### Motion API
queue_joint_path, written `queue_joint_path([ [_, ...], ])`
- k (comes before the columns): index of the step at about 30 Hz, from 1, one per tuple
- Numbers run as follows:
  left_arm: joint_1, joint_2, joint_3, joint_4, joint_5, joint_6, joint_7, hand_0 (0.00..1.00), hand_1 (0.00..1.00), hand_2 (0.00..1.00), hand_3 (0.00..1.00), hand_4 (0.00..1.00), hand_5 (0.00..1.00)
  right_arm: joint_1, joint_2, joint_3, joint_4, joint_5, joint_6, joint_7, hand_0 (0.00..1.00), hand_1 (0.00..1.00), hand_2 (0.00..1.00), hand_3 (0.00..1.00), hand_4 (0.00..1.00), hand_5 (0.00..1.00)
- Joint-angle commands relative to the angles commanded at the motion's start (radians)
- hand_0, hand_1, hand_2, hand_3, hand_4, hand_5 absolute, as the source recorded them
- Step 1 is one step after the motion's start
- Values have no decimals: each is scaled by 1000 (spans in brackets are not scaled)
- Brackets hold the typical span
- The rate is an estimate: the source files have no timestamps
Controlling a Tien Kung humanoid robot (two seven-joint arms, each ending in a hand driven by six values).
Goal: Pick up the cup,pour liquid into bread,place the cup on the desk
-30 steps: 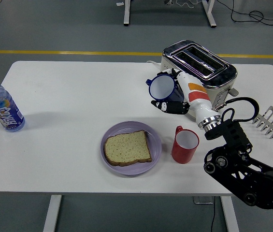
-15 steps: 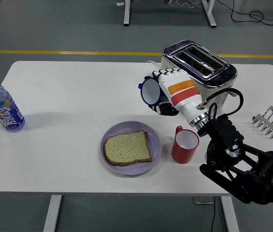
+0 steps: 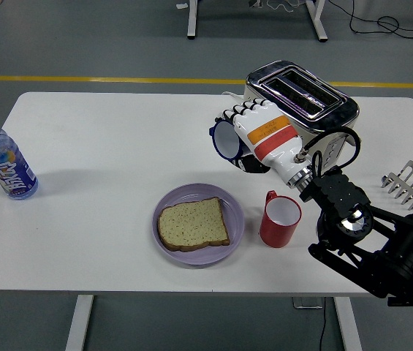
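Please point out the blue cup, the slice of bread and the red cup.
blue cup (image 3: 226,139), head view, on its white inside.
slice of bread (image 3: 193,224), head view, on its middle.
red cup (image 3: 275,230), head view, on its outer wall.

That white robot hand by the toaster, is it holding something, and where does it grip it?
Yes: the right hand holds a blue cup, fingers wrapped around its body, tipped with its mouth facing left.

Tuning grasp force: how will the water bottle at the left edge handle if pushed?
The water bottle looks like thin plastic, so probably squashy under force. It is tall on a narrow base, apt to tip. It looks full, so likely fairly heavy.
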Motion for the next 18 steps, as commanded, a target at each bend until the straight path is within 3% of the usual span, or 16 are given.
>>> queue_joint_path([
  [18, 3, -2, -4, 0, 5, 1, 3, 687, 697, 700, 556, 259, 998, 0, -10, -23, 19, 0, -30, 24, 286, 302, 448, 455, 806, 2],
])
